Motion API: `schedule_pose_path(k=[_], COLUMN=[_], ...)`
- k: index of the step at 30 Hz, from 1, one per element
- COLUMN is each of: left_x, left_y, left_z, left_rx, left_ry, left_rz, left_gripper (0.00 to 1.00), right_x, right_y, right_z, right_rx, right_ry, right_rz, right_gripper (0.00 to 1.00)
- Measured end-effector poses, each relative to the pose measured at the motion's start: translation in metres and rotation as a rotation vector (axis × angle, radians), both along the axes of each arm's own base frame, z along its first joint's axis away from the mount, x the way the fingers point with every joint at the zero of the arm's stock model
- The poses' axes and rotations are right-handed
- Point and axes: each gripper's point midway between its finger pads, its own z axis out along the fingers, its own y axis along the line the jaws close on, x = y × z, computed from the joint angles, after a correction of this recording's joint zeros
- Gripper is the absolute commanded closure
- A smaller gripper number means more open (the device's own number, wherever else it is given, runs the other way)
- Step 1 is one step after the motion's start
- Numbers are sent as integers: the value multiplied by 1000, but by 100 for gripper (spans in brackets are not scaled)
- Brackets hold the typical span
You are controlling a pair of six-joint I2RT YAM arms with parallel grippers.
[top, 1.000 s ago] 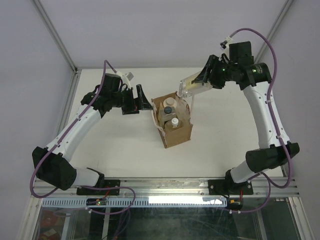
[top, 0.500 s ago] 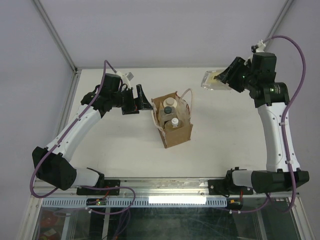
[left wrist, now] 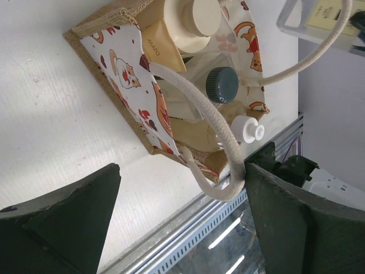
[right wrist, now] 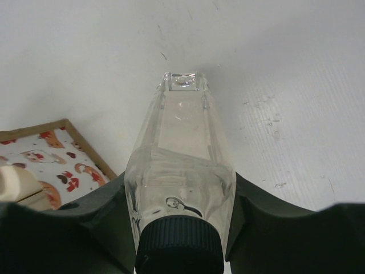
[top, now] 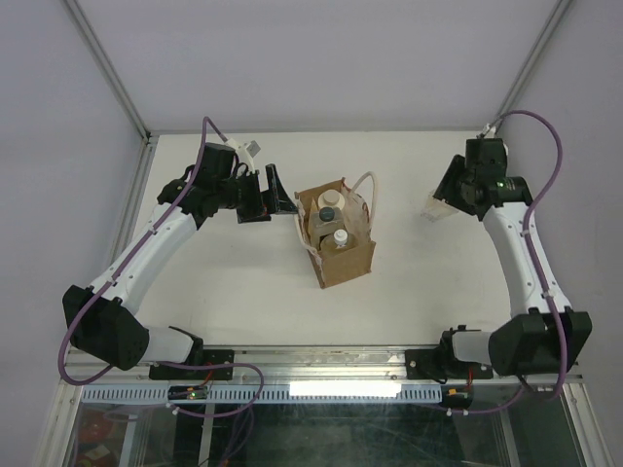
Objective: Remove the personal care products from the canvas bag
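The canvas bag stands open at mid-table, with a black-capped clear bottle, a wide whitish bottle and a white-capped amber bottle inside. My right gripper is shut on a clear squarish bottle with a black cap, held base-down just over the table to the right of the bag. My left gripper is open and empty, left of the bag; a cream loop handle hangs between its fingers.
The bag's patterned inner lining faces the left wrist camera. The enclosure's metal rail runs along the near table edge. White table surface surrounds the bag.
My right gripper has carried the clear bottle from above the bag's far rim out to the right and lowered it toward the table. The left arm has not moved.
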Motion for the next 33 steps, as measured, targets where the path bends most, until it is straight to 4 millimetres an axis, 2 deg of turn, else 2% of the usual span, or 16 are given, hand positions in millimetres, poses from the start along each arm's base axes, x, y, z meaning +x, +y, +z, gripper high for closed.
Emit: schedule_pose_path(k=[5, 8, 11, 16, 21, 28, 33], left_x=[0, 0, 0, -1, -4, -6, -8], left_y=[0, 0, 0, 1, 2, 6, 8], left_z=[0, 0, 0, -1, -1, -1, -4], left_rx=[1, 1, 1, 2, 9, 30, 44], left_ry=[-2, -1, -1, 0, -3, -17, -12], left_rz=[-2, -2, -2, -2, -8, -10, -15], left_gripper=[10, 10, 10, 9, 8, 8, 7], right_x=[19, 33, 57, 106, 139, 160, 162], right_y=[-3, -3, 0, 5, 5, 6, 6], right_z=[-51, -70, -71, -51, -45, -66, -81], right_rx=[-54, -92, -115, -159, -202, -220, -218], right_ry=[164, 231, 240, 167, 138, 197, 238], right_rz=[48, 111, 186, 279, 340, 388, 402], right_gripper=[100, 100, 100, 100, 100, 100, 97])
